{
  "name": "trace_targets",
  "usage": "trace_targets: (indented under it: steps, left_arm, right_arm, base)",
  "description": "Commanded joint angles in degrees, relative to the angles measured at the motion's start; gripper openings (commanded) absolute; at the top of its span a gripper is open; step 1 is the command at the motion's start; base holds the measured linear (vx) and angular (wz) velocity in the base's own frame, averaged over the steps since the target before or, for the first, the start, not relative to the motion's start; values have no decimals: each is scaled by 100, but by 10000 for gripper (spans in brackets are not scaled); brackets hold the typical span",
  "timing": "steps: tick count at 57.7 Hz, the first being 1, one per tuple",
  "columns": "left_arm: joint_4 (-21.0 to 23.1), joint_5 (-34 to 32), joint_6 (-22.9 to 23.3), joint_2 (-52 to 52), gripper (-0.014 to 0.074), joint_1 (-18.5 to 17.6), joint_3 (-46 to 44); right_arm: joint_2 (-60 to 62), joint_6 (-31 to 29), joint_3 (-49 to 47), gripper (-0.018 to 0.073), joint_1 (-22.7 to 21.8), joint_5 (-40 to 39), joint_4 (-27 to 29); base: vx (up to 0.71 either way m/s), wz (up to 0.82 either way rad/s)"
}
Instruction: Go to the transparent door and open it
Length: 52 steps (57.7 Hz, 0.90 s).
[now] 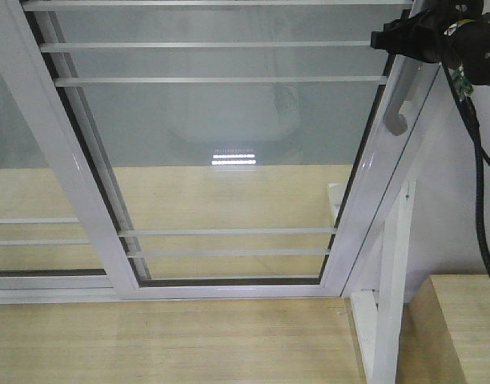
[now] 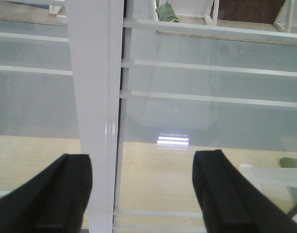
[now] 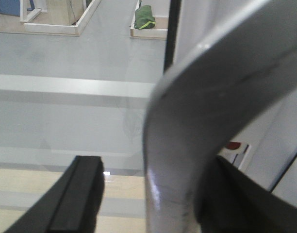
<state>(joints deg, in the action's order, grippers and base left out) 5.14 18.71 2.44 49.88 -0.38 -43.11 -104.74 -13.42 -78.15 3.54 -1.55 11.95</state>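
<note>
The transparent door (image 1: pixel 229 136) fills the front view: clear glass with thin white bars in a glossy white frame. Its curved grey handle (image 1: pixel 399 112) sits on the right side rail. My right gripper (image 1: pixel 393 38) reaches in from the top right, just above that handle. In the right wrist view the handle (image 3: pixel 187 121) stands between the jaws of my right gripper (image 3: pixel 153 167); they are open, with the handle close against the right finger and a gap on the left. My left gripper (image 2: pixel 142 160) is open, facing a white vertical frame rail (image 2: pixel 95 97) and glass.
A second white-framed glass panel (image 1: pixel 29 192) overlaps on the left. A white post (image 1: pixel 393 280) and a pale wooden box (image 1: pixel 461 328) stand at the lower right. A black cable (image 1: pixel 477 176) hangs from the right arm. Wooden floor (image 1: pixel 149 336) lies below the door.
</note>
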Motion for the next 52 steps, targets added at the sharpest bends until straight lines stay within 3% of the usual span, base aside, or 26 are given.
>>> trace_targets:
  steps: [1,12,25,52]
  left_arm:
    - [37,-487,6,-43,556,-22,-199]
    - [42,-476,6,-43,556,-22,-199]
    - [42,-476,6,-43,556,-22,-199]
    - [42,-449,6,-43,556,-22,-199]
  right_arm:
    - [285,-32,-225,311,2,-429,-3]
    - [396,114,-225,-17,7,32,22]
    - [511,165,-225,-9,91,155,150]
    - [530,134,-225,-8,1107,16,108]
  base:
    - [0,0]
    - [0,0]
    - [0,0]
    - [0,0]
